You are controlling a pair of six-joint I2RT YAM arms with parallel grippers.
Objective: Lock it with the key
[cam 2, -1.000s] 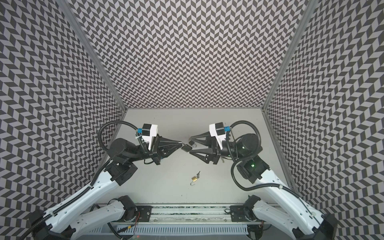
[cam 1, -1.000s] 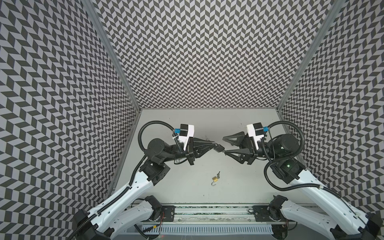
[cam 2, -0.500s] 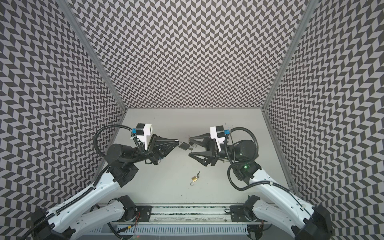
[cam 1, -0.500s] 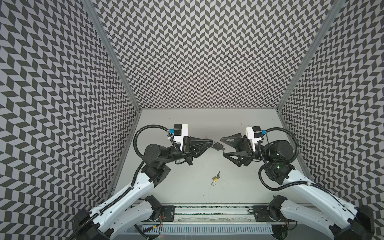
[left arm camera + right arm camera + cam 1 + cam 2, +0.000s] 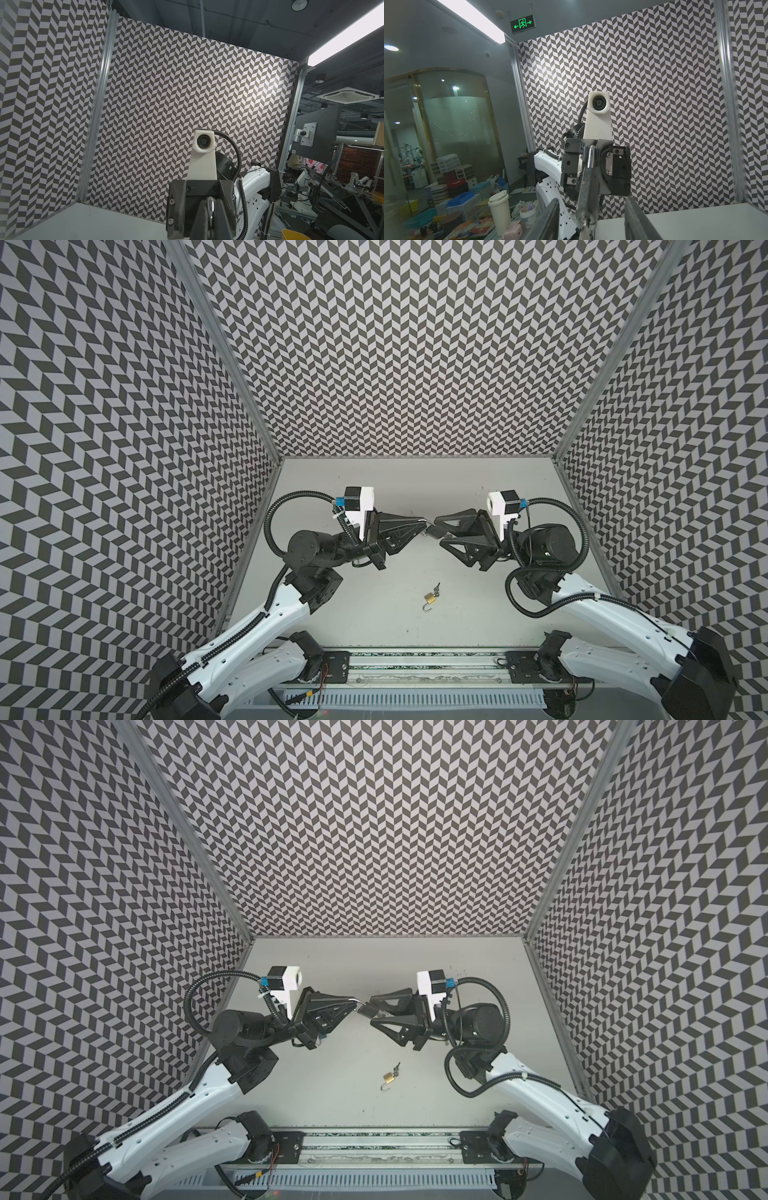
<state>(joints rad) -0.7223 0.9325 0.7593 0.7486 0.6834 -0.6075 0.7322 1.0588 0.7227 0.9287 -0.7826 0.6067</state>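
A dark grey padlock [image 5: 434, 532] hangs in the air above the table. My left gripper [image 5: 423, 523] is shut on its silver shackle [image 5: 211, 207]. My right gripper [image 5: 439, 530] faces it from the other side, open. Its two fingers [image 5: 550, 218] straddle the lock body [image 5: 586, 195] with a gap on each side. On the table in front lies a small brass padlock [image 5: 430, 597] with its shackle swung open. A key [image 5: 436, 586] sticks out of it. Both show in both top views, padlock [image 5: 389, 1076] and key [image 5: 397, 1066].
The grey table [image 5: 415, 481] is boxed in by chevron-patterned walls [image 5: 415, 364] at the back and both sides. A metal rail [image 5: 424, 657] with both arm bases runs along the front edge.
My right gripper has closed in on the left one and narrowed its jaws, which now straddle the lock body. The right gripper has drifted a little leftward. The brass padlock has not moved.
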